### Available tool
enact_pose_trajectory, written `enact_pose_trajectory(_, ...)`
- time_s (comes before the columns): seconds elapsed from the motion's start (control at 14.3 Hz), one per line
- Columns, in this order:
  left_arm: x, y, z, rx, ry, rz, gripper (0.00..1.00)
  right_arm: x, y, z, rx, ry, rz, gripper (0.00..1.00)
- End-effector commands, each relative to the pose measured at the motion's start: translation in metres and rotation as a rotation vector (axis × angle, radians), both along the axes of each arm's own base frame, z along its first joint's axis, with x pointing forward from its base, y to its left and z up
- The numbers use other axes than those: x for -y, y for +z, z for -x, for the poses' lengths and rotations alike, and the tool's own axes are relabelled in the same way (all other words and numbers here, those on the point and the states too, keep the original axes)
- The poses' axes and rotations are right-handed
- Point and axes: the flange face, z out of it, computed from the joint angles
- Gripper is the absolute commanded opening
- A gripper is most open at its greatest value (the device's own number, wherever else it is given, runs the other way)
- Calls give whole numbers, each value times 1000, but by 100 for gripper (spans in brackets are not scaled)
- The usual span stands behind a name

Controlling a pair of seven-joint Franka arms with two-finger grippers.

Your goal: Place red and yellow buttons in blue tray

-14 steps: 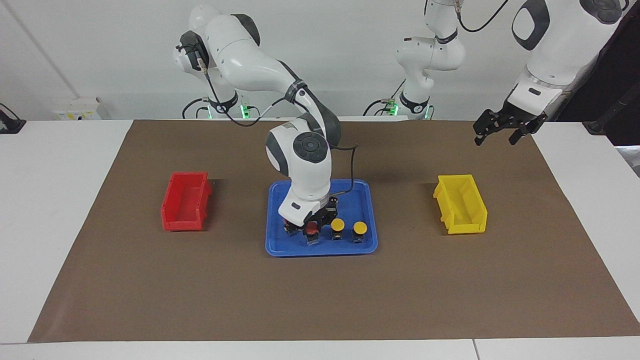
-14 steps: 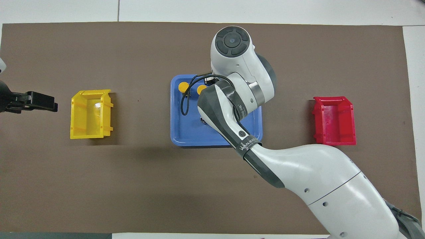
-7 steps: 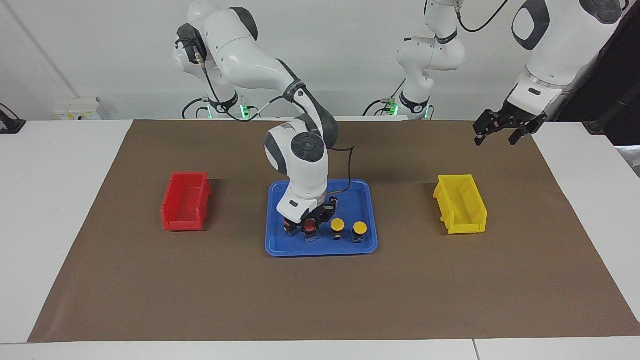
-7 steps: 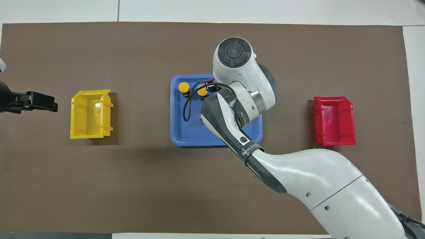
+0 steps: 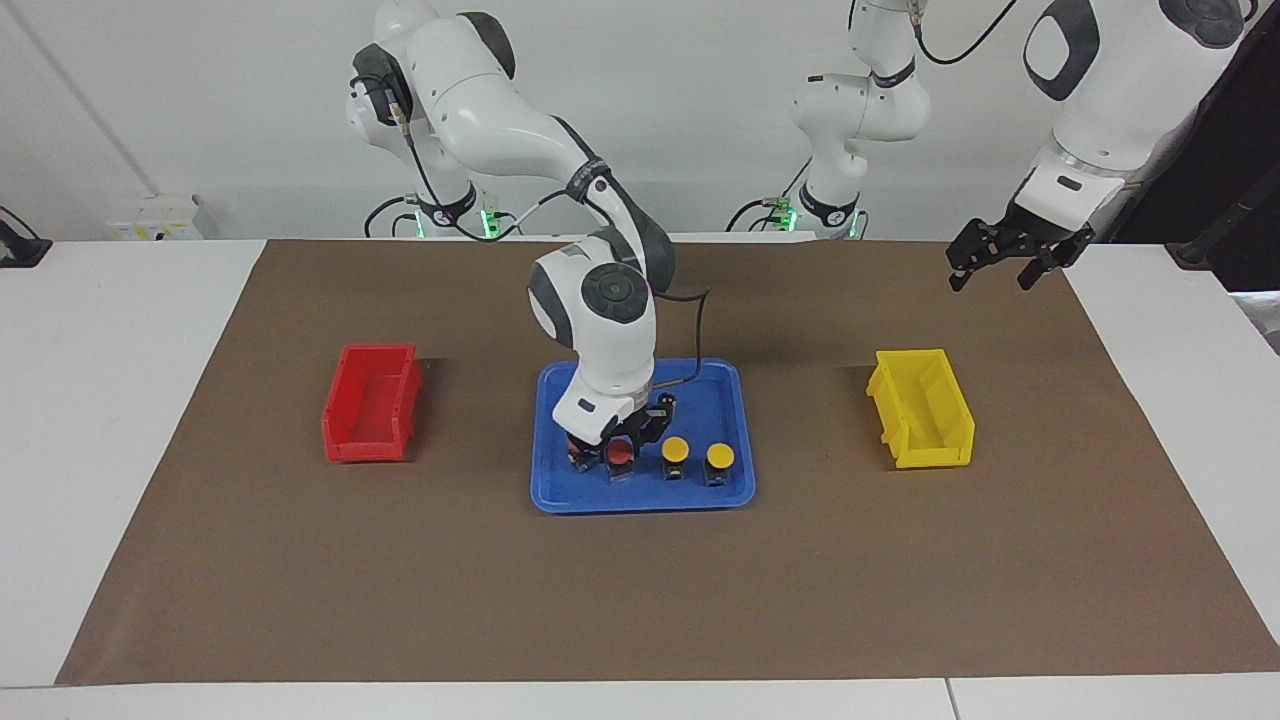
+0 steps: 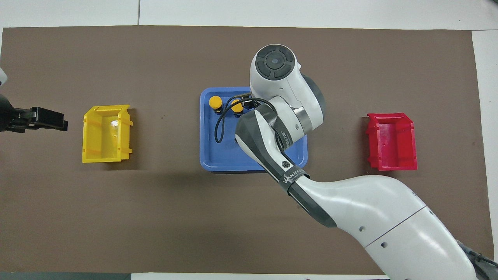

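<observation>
The blue tray (image 5: 712,402) (image 6: 218,155) lies mid-table. Two yellow buttons (image 5: 676,450) (image 5: 719,456) stand upright in it along the edge farthest from the robots; in the overhead view the same yellow buttons (image 6: 215,102) (image 6: 236,105) show beside the arm. A red button (image 5: 621,455) stands next to them, with my right gripper (image 5: 618,458) down around it; whether it grips the button is unclear. A second red cap (image 5: 574,446) peeks out under the wrist. From overhead the right arm hides the red buttons and the right gripper. My left gripper (image 5: 1003,265) (image 6: 58,120) waits open above the mat.
A small red bin (image 5: 370,400) (image 6: 391,142) sits toward the right arm's end of the brown mat. A small yellow bin (image 5: 925,405) (image 6: 105,134) sits toward the left arm's end, near the left gripper.
The right arm has drawn slightly back toward the robots with its gripper low over the tray at the red button. The left arm has not moved.
</observation>
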Motion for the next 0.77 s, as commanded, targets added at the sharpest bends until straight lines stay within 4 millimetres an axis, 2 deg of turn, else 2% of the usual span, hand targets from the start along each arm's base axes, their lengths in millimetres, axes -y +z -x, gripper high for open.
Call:
enact_pose_trajectory(0.0, -3, 3, 3, 9, -7, -3, 100, 9, 9, 1, 5, -27, -13, 99)
enact_pose_trajectory(0.28, -3, 4, 3, 11, -7, -3, 100, 19, 36, -9, 24, -41, -12, 99)
enact_pose_trajectory(0.42, -3, 4, 3, 11, -7, -4, 100, 39, 71, -18, 66, -71, -40, 99)
enact_pose_trajectory(0.7, -3, 3, 3, 8, -7, -5, 100, 115, 144, -14, 31, -61, -11, 99)
